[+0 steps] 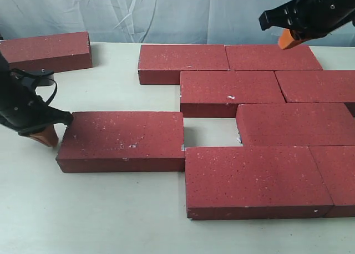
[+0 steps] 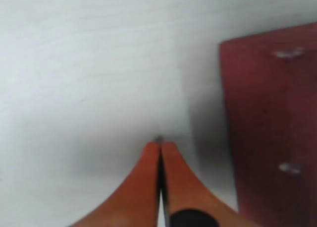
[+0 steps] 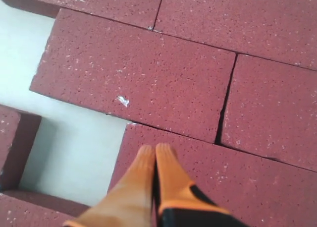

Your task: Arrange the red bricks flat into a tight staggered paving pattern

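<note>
Red bricks (image 1: 249,93) lie staggered at the right edge of the table (image 1: 122,209); one loose brick (image 1: 122,140) sits beside our left gripper (image 1: 47,136), closed and empty like our right gripper (image 3: 154,152).

No legible text on anything.

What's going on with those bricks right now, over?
Left gripper shut at end of loose brick. Right gripper shut, above paved bricks. Gap unfilled; spare brick apart.

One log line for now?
left hand shut beside loose brick | right hand shut over laid bricks | gap unfilled
</note>
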Robot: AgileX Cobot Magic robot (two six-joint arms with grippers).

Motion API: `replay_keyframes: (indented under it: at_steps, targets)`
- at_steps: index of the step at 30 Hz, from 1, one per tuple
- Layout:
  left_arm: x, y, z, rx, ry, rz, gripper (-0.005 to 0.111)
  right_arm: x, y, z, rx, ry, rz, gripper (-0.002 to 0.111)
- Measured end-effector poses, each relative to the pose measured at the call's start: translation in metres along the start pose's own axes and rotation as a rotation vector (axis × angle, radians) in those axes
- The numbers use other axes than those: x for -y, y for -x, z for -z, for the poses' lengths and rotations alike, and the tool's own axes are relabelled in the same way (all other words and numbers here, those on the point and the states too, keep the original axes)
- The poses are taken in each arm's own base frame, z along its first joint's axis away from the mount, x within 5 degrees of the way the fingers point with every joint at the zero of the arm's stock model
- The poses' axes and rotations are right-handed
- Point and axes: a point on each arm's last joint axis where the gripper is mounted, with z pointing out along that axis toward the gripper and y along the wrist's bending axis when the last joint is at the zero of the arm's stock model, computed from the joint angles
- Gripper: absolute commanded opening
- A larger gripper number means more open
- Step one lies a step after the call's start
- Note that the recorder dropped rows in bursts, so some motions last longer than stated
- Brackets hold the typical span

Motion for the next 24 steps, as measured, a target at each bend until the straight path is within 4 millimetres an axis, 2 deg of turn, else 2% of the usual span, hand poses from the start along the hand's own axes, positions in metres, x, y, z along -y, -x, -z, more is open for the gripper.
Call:
replay_keyframes:
  at_steps: [4, 14, 18, 22, 24]
  targets:
    - [-0.008, -0.002, 0.001, -0.012, 0.044, 0.041, 0.000, -0.011, -0.002, 0.000, -0.018, 0.079, 0.058, -0.001]
    - [-0.006, -0.002, 0.001, -0.013, 0.026, 0.071, 0.000, -0.081, -0.011, -0.003, -0.079, 0.272, 0.267, -0.001]
    - [-0.002, 0.000, 0.002, 0.004, -0.017, 0.083, 0.000, -0.124, -0.026, -0.031, -0.201, 0.340, 0.402, -0.001]
    - [0.005, 0.000, 0.023, 0.060, -0.030, 0.042, 0.000, -0.161, -0.045, -0.055, -0.302, 0.387, 0.515, -0.001]
    - [0.005, -0.003, 0.022, 0.049, -0.033, 0.039, 0.000, -0.179, -0.055, -0.065, -0.344, 0.408, 0.568, -0.001]
